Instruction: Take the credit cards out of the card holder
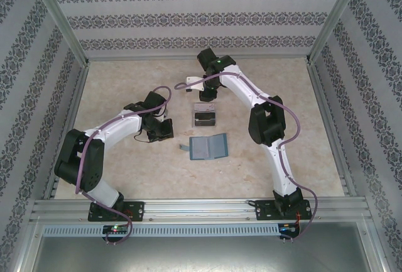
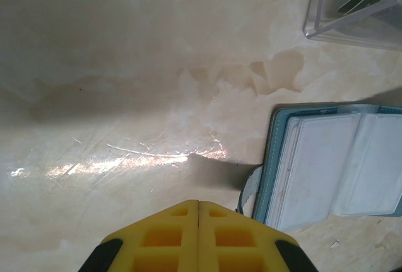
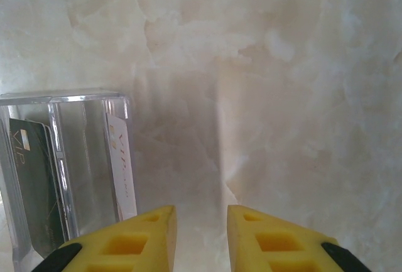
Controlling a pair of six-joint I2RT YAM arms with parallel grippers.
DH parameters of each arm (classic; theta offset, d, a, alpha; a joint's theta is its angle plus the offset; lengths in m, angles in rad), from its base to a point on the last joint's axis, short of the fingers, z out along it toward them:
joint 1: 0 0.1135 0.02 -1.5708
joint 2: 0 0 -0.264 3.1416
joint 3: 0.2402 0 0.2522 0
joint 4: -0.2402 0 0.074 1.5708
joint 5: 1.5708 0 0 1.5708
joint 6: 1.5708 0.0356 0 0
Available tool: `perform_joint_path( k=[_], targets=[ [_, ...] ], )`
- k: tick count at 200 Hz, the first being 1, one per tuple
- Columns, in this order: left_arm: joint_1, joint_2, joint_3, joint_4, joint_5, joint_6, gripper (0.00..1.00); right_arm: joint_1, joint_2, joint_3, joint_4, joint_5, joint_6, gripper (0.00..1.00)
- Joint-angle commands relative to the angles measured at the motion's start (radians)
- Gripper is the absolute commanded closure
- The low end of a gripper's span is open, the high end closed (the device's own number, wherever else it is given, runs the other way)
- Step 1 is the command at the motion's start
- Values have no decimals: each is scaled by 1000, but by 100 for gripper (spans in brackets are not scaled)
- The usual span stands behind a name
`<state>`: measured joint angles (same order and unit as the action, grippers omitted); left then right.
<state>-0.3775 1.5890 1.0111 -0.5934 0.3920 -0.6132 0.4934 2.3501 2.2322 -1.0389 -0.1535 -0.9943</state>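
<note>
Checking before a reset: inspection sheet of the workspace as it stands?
Surface: beige marbled tabletop, glossy, with fine scuffs in the left wrist view.
Job's things: card holder lying open and flat near the centre; dark card in the clear box; pale card at the box's side wall.
Clutter: nothing seen.
Hands: left hand shut, empty, beside the card holder; right hand open, empty, beside the clear box.
Cables: purple cables looped along each arm.
Surroundings: patterned wall panels; aluminium frame.
</note>
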Motion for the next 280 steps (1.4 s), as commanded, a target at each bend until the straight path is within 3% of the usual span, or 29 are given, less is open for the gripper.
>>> perform_joint_path(
  k=[1,133,193,241,280],
  targets=[
    [13,-3,-15,19,12,-2,100,10,23,-18,-1,0,-2,72],
    [13,-9,-21,22,22,-1,100,17,29,-63,-3,-38,3,72],
    [13,0,-2,28,37,-6,100,17,-50,-75,30,-42,42,72],
    [11,35,3,75,76,-39,100,29,-154,-177,136,-116,304,74],
    [11,45,18,96,98,-40,100,60,-272,-359,289,-55,633,80]
  ],
)
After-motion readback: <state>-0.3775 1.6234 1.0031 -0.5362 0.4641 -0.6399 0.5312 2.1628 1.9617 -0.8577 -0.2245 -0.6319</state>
